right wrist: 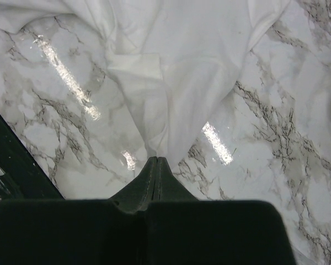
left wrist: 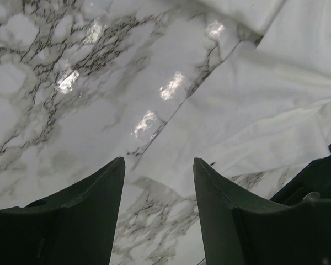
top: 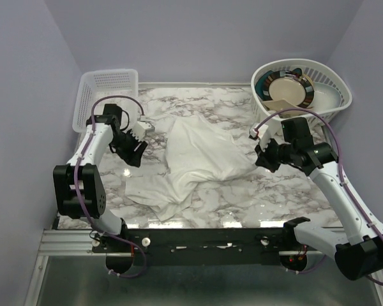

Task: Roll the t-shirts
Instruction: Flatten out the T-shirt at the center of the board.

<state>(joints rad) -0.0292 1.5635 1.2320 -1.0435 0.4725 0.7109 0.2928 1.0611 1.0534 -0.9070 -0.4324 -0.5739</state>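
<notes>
**Shirt lies mostly spread out, rolling not yet begun**

The t-shirt point(top: 198, 159) lies in the middle of the marble table point(top: 274, 197), between the two arms. It is white and soft and mostly spread out. There are big folds in it, and one flap spreads out toward the near left side. No part of it is rolled. It looks like one piece of cloth, and it is hard to tell if more than one shirt is in it. A small black mark shows on the near left flap.

The left gripper point(left wrist: 159, 165) hangs over the table just beside the left edge of the shirt. Its jaws are spread apart and hold nothing. Bare table and a flat edge of cloth show between them.

The right gripper point(right wrist: 156, 161) is at the right side of the shirt. Its jaws are pressed tight together. A corner of the cloth comes to a point right at the tips, but it cannot be told if a bit of cloth is pinched there.

The job looks to be at the very start: the shirt has to be pulled flat first. Next, the left gripper would likely need to go down and close on the near cloth edge. Then both arms could tug the shirt smooth, gently, so it does not bunch up.
</notes>
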